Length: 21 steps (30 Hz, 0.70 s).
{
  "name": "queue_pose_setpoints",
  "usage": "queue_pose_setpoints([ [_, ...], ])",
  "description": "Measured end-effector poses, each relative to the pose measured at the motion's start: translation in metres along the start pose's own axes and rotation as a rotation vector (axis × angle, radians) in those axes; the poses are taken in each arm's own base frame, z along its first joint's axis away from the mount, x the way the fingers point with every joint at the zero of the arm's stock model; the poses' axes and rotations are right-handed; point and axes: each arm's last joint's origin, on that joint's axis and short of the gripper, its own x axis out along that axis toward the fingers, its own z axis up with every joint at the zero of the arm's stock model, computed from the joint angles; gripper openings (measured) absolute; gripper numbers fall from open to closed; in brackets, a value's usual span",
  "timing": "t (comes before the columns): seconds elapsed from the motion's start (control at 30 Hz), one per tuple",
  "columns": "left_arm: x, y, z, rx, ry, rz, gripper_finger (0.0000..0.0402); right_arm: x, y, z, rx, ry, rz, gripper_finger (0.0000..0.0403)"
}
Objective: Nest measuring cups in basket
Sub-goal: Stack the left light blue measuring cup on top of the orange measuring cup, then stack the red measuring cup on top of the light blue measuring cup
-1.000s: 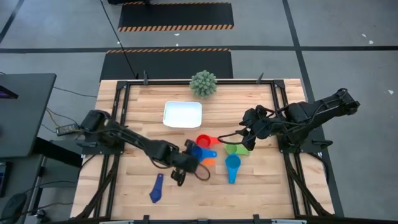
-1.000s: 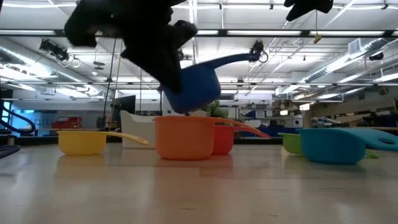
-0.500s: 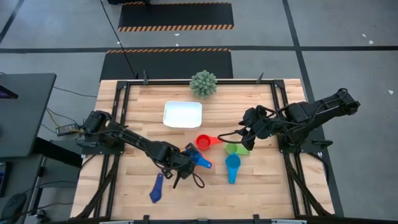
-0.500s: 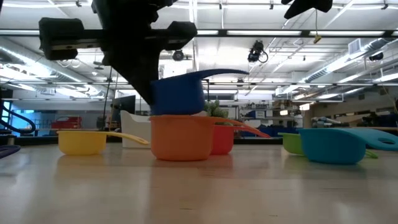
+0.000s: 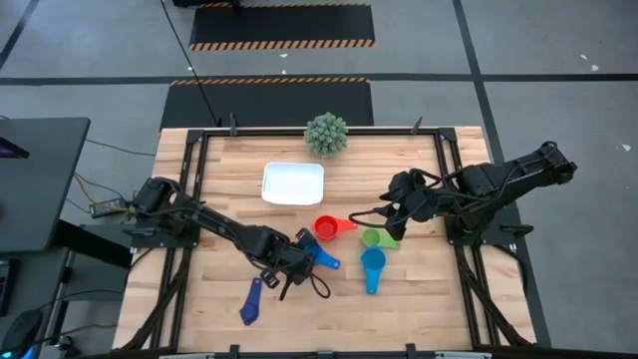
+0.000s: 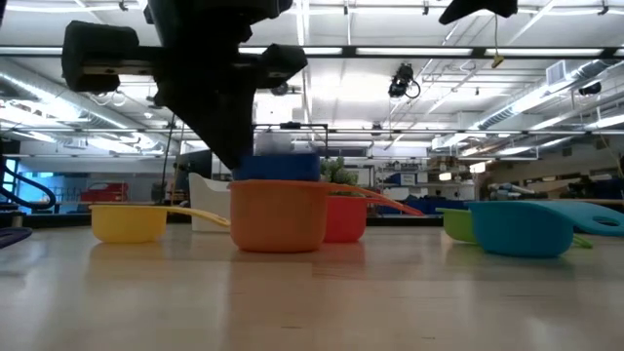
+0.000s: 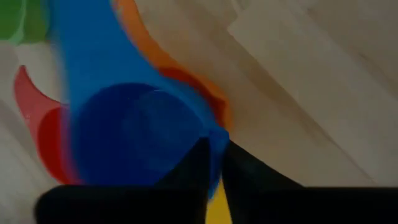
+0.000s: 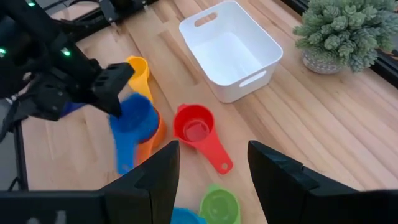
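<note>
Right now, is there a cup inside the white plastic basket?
No, the white plastic basket holds nothing, and all the cups sit on the wooden table.

Blue cup (image 6: 277,168) in orange cup (image 6: 279,214)

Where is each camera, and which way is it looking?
High view: above the table, looking straight down; both arms show, white basket between them.
Low view: at table height, looking across; left arm drops onto the blue cup in the orange cup.
Left wrist view: on the left arm, right over the blue cup; its dark fingers show.
Right wrist view: on the right arm, facing the basket; its open fingers show.
Shared: red cup, basket.
</note>
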Motion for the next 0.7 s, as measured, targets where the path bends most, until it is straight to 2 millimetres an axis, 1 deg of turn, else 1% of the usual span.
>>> queue_pose_setpoints([
  [0.17, -0.001, 0.001, 0.000, -0.039, -0.031, -0.040, 0.0101, 0.000, 0.001, 0.001, 0.007, -0.020, -0.004, 0.0196],
  [0.27, -0.012, 0.003, 0.000, -0.116, -0.072, -0.067, 0.0116, 0.000, 0.001, 0.001, 0.008, -0.021, -0.002, 0.0196],
  [0.4, -0.028, 0.015, -0.004, -0.281, -0.148, -0.115, 0.0120, 0.003, 0.003, 0.001, -0.034, -0.020, 0.000, 0.0196],
  [0.53, -0.041, 0.025, -0.010, -0.443, -0.174, -0.086, 0.0120, 0.009, 0.009, 0.002, -0.067, -0.015, 0.035, 0.0196],
  [0.6, -0.044, 0.029, -0.010, -0.518, -0.191, -0.064, 0.0120, 0.013, 0.012, 0.001, -0.071, 0.004, 0.043, 0.0196],
  [0.7, -0.044, 0.029, -0.011, -0.583, -0.189, -0.073, 0.0120, 0.020, 0.014, 0.000, -0.057, 0.040, 0.046, 0.0196],
])
